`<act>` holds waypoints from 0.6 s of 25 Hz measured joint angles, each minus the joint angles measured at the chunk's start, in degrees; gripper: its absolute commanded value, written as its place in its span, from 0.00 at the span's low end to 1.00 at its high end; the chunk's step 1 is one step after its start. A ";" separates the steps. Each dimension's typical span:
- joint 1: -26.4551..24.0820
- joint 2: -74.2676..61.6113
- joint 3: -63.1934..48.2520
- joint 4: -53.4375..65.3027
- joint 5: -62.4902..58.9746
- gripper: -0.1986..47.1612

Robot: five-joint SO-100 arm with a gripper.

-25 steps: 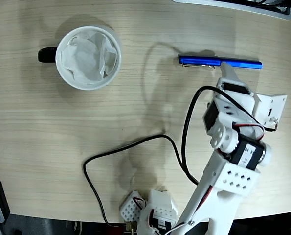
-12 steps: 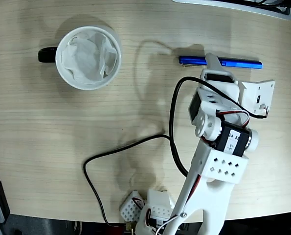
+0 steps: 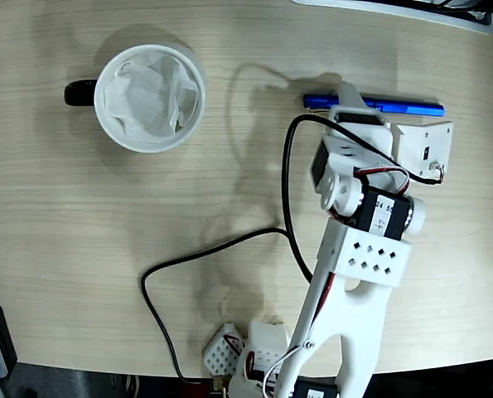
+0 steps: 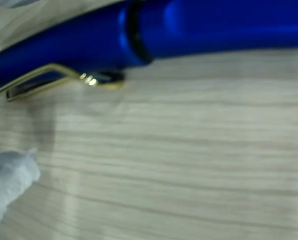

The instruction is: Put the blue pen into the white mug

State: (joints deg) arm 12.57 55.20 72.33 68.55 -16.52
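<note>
One second ago the claw (image 3: pixel 345 93) stood beside the blue pen (image 3: pixel 403 107) near the tabletop's far edge; now it covers the middle, opening not visible. White mug (image 3: pixel 149 98) waits far-left.

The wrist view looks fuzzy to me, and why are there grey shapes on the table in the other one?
Wrist view: the camera is very close, so the pen and a white fingertip at lower left blur. Fixed view: sharp; the grey shapes are the arm's soft shadows on the table.
</note>
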 measured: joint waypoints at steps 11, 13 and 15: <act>0.09 -0.97 -0.09 -4.22 0.00 0.26; 0.09 -0.97 -0.09 -5.01 0.00 0.20; 0.09 -1.58 -0.09 -5.27 0.00 0.13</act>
State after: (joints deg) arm 12.66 53.61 72.25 63.28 -16.52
